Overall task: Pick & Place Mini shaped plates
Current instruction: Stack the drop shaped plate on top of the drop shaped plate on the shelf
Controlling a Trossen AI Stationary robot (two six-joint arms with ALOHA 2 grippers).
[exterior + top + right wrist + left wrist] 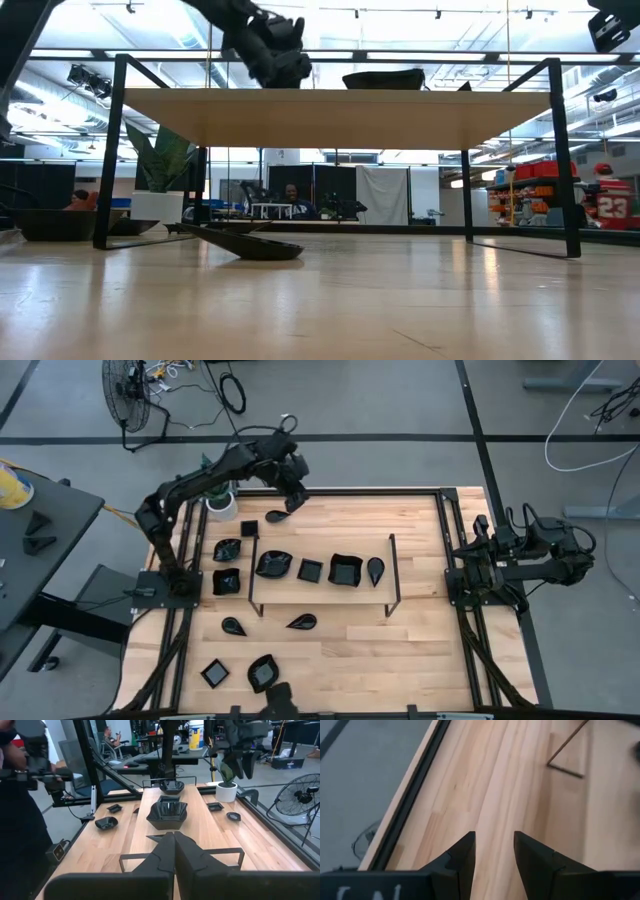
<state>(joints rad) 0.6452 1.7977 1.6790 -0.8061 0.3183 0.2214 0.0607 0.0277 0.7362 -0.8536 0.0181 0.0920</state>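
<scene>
Left gripper [297,497] is hung high above and to the side of the small glossy black teardrop plate [277,517], which sits near the white pot with green plant [221,504] on the light wooden surface [420,630]; fingers [462,857] parted narrowly, nothing held. Plate is probably light, stiff, slippery and chippable, so best pinched across the rim. Right gripper [173,851] is parked far from the pot, fingers closed, empty.

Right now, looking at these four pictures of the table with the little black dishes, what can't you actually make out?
- Left gripper: in the high view its own body hides the fingers; its wrist view shows them apart, nothing between.
- Glossy black teardrop dish: the left wrist view misses it.
- Dishes on the raised wooden shelf: the low view sees only the underside and some dish sides.
- Black dish: cut by the low view's left edge.
</scene>
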